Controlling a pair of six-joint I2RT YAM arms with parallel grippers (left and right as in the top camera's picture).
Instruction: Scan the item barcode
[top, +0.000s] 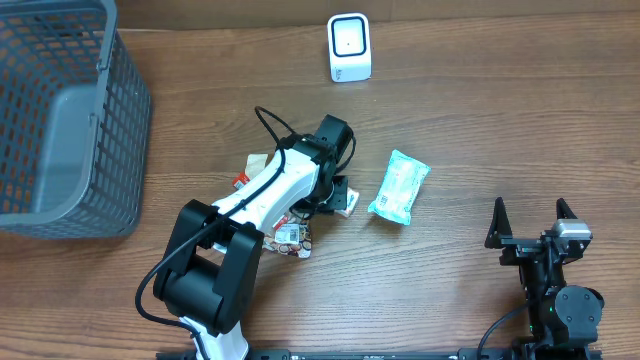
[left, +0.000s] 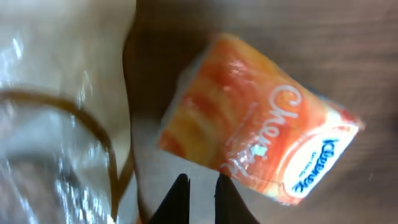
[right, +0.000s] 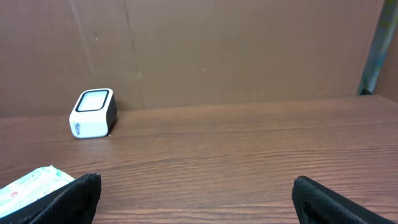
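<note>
Reaching down over a small pile of goods just at 9 o'clock of the bench's (top: 500, 110) centre, the left end effector (left: 199, 185) is sitting with its 2 fingers drawn narrow, almost together. It is pointing at the lower edge of an orange tissue pack (left: 255, 130). Whether it is pinching a fold of the wrapper or simply resting closed beside it, I cannot tell.

The pack is lying flat and tilted on the wood. It is just beside a crinkled clear bag (left: 56, 124) at its 9 o'clock in the left wrist view. That low, close approach is probably aiming at a thin wrapper edge, since the flat pack is offering little else to grip.

The scanner (top: 349, 47) is standing at 12 o'clock, well apart from the pile, so the pack is likely needing a lift and carry toward its window. A teal pack (top: 399, 187) is lying at 3 o'clock of the pile, and a grey basket (top: 125, 130) is waiting at 9 o'clock.

The right end effector (top: 531, 212) is idling at 4 o'clock with its fingers spread wide and holding nothing, apparently keeping out of the way.

On the orange pack, "Kleenex" is showing in blue on a white patch. A larger white script word is running across the face, too blurred to read. No barcode is showing on this side.
</note>
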